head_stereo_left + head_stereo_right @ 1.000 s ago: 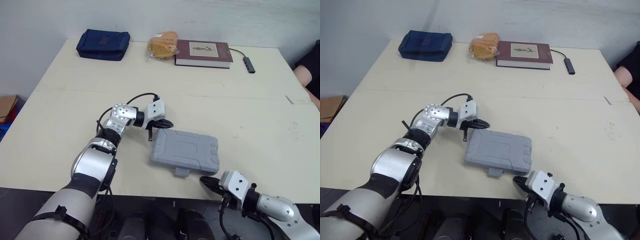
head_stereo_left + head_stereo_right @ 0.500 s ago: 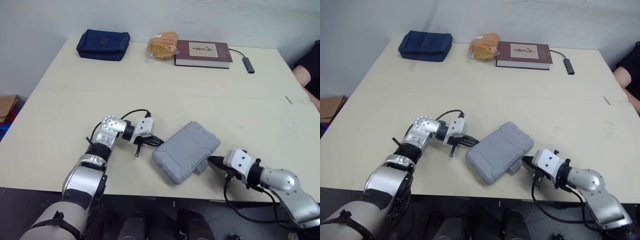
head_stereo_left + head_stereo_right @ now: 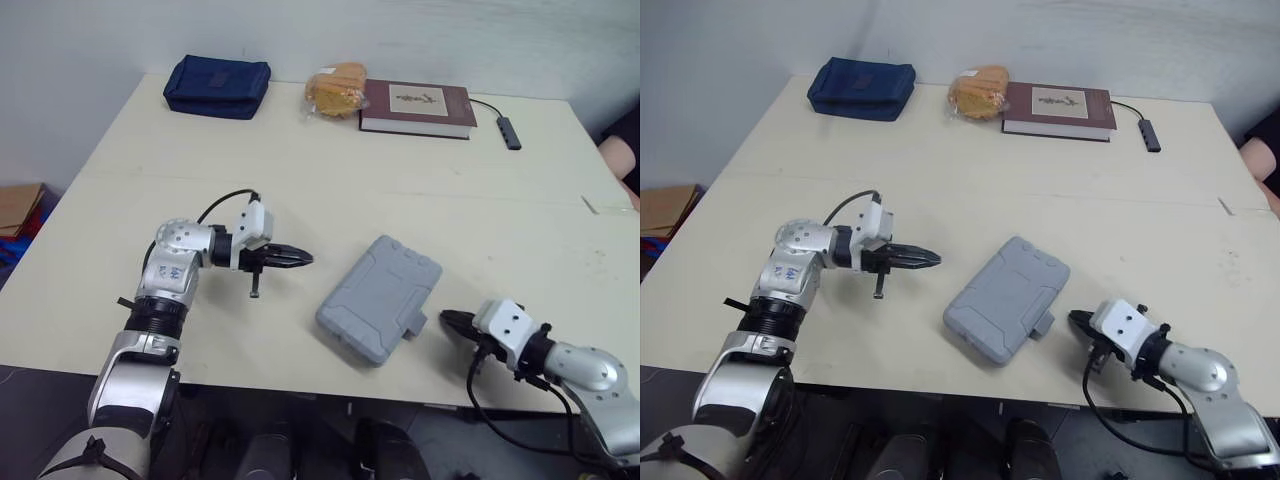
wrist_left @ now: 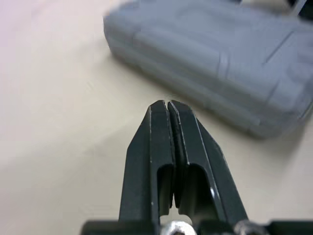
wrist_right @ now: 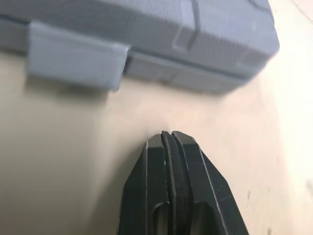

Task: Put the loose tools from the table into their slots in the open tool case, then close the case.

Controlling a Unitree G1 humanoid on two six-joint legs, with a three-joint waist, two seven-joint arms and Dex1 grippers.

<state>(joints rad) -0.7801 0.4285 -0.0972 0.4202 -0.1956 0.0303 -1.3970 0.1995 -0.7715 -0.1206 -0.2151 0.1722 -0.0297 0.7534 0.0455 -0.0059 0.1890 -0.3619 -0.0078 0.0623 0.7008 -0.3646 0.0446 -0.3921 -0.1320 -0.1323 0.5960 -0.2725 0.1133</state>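
The table (image 3: 300,170) is broad, but the work sits close to its front edge, and that is my chief concern. The tool case (image 3: 378,298) lies flat there, slewed at an angle, lid down, between my two arms. I see no loose tools on the table, so I judge the loading done and only the fastening in doubt. A firm shove on the case from either side could slide it toward that front edge or spin it further, since nothing braces it. The blue pouch (image 3: 217,86) and the book (image 3: 418,107) lie well apart at the far side and pose no hazard. My left gripper (image 3: 303,259) has its jaws together, empty, pointed at the case's long left side but apart from it. My right gripper (image 3: 446,318) is likewise pressed together and empty, just beside the latch side without touching. The latch tab (image 5: 73,66) juts from the case's side; I cannot tell whether it has snapped home. If it has not, lifting or nudging the case may let the lid spring and spill the tools
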